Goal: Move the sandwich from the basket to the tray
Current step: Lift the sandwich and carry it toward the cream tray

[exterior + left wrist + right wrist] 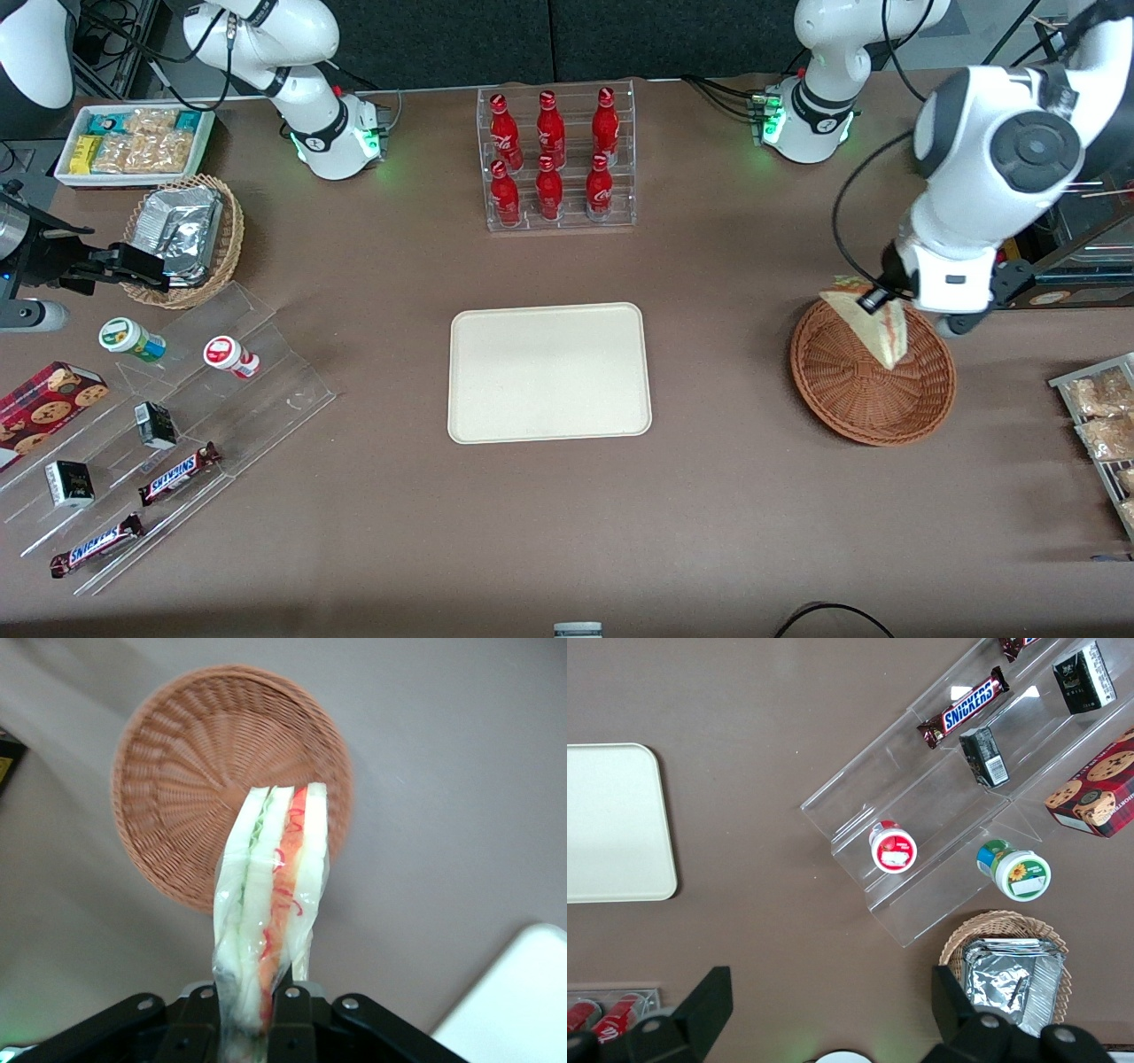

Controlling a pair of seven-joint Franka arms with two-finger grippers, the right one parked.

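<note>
My left gripper [252, 1019] is shut on the sandwich [270, 895], a plastic-wrapped wedge of white bread with red and green filling. The wedge hangs in the air above the reddish-brown wicker basket [186, 771], which has nothing in it. In the front view the sandwich [877, 328] hangs tilted over the part of the basket [850, 390] farther from the camera, just under the gripper [886, 299]. The cream tray [549, 372] lies bare at the table's middle, toward the parked arm's end from the basket; a corner of the tray [523, 992] shows in the left wrist view.
A clear rack of red bottles [556, 159] stands farther from the camera than the tray. Snack packets on a wire rack [1103, 416] sit at the working arm's end. Acrylic shelves with candy bars [168, 416], a tan foil basket [186, 239] and a snack tray [133, 146] lie toward the parked arm's end.
</note>
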